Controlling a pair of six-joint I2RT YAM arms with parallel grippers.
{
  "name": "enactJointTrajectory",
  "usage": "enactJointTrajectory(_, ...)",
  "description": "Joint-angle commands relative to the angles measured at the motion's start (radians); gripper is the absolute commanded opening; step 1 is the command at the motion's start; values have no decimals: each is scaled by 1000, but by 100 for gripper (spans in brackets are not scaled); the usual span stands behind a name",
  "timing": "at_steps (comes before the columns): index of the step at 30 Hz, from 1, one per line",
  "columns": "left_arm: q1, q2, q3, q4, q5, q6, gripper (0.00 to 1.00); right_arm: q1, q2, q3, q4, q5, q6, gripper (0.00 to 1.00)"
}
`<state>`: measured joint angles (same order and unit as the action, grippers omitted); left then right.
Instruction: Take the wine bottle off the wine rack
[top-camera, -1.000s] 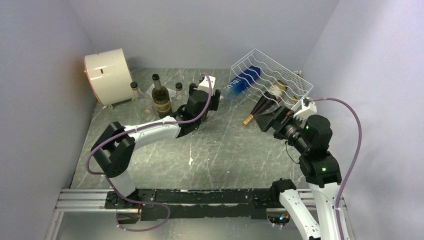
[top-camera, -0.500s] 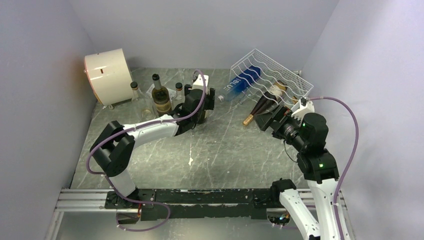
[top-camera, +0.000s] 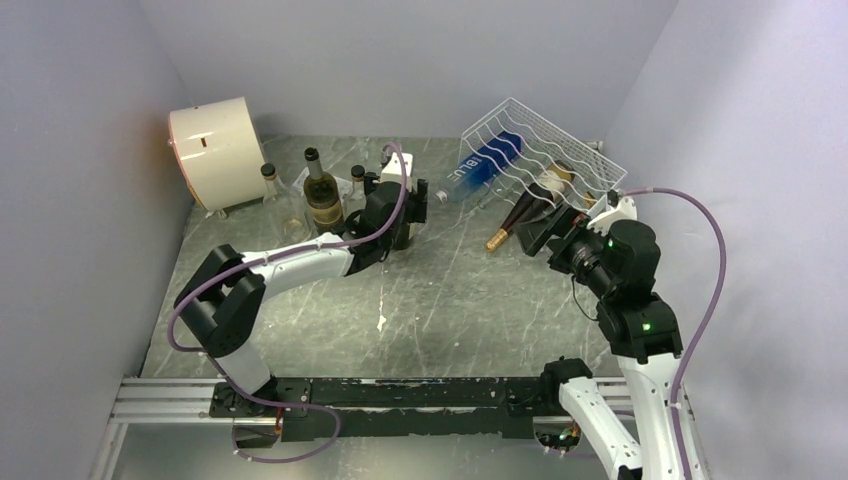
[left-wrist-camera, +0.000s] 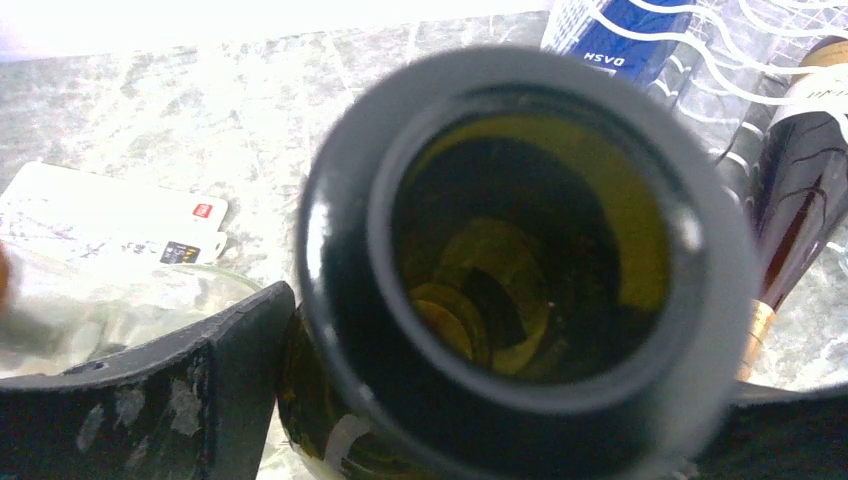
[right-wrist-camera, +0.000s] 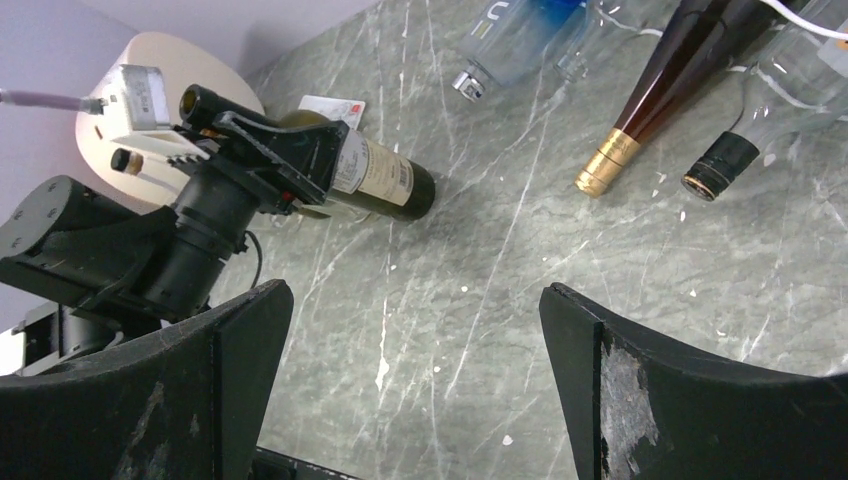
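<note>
My left gripper (top-camera: 400, 212) is opening around a green wine bottle (right-wrist-camera: 375, 172) with a cream label, letting go of it at the neck. The bottle stands upright with its base at the table, left of the rack. The left wrist view looks straight down into its open mouth (left-wrist-camera: 530, 260), with a black finger (left-wrist-camera: 160, 400) beside it. The white wire wine rack (top-camera: 560, 135) stands tilted at the back right. It holds a blue bottle (top-camera: 485, 163), a dark bottle with a gold foil neck (top-camera: 515, 220) and a black-capped bottle (right-wrist-camera: 722, 160). My right gripper (top-camera: 545, 238) is open and empty in front of the rack.
A cream cylindrical drum (top-camera: 215, 150) sits at the back left. An upright green bottle (top-camera: 322, 192) and two small bottles (top-camera: 270, 190) (top-camera: 357, 180) stand close to my left gripper. A white card (left-wrist-camera: 110, 215) lies on the table. Walls close in on three sides.
My left gripper has moved a little left and down with the green bottle, towards the standing bottles. My right gripper has barely moved, still open.
</note>
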<state>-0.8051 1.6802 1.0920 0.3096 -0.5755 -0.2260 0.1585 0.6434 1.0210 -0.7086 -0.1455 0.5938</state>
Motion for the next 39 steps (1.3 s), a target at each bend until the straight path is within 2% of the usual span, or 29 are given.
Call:
enactJointTrajectory(1,7,-78,1,49,4,5,88,5,11,-5,21,-4,-9,99)
enactJointTrajectory(7,7,-169,-11,20,48,-8,96,5,41,-2,30,-7,-19,99)
enactJointTrajectory(19,8,-438,-34,-149,176,-81,100,6,94,-3,56,1,-27,99)
enactJointTrajectory(23,9,-541,-16,-208,211,-54,100,3,126,-51,111,-8,1,99)
enactJointTrajectory(27,9,-651,-2,-212,208,51,100,4,179,-105,219,-4,61,99)
enactJointTrajectory(31,8,-751,-34,-149,168,256,100,5,293,-143,361,-49,129,99)
enactJointTrajectory(35,9,-858,-193,19,50,356,100,17,462,-159,563,-118,226,100)
enactJointTrajectory(39,16,-957,-360,171,6,410,100,87,679,-90,654,-10,272,100)
